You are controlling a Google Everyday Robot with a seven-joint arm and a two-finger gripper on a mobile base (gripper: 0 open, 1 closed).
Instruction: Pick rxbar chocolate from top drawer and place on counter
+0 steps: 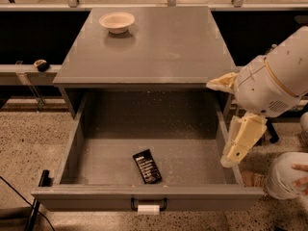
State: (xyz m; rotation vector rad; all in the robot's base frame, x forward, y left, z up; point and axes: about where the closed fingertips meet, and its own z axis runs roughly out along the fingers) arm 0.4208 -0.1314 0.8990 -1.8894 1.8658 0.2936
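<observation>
Hiding or cut off: the arm (274, 81) leaves the view at the right edge, so only its white rounded housing shows. The lower finger covers a part of the right wall of the top drawer (72, 148). The back of this drawer lies in shadow under the counter (163, 47).
Hard to make out: the pale lettering on the rxbar chocolate (147, 166) is too small to read. A small dark object (41, 64) on the ledge far to the left of the gripper cannot be named.
Person: below and to the right of the gripper, at the corner, only a hand (302, 169) and a pale-clothed knee (281, 179) show.
Gripper: the gripper (219, 123) hangs over the right side of the open drawer, just in front of the counter's right front corner. It is released: its two cream fingers (243, 138) stand well apart with nothing between them.
Arm pose: the housing sits to the right of the gripper. One finger points left at the level of the counter edge; the other slants down and left, toward the drawer's right wall.
Rxbar chocolate: it lies flat on the speckled drawer floor, below and left of the gripper, well apart from it, near the drawer front and a little turned.
Counter: it is above and left of the gripper. A pale round bowl (117, 21) stands at its far left corner.
Drawer front: the dark handle (148, 203) and the white tag (148, 209) are below and left of the gripper.
</observation>
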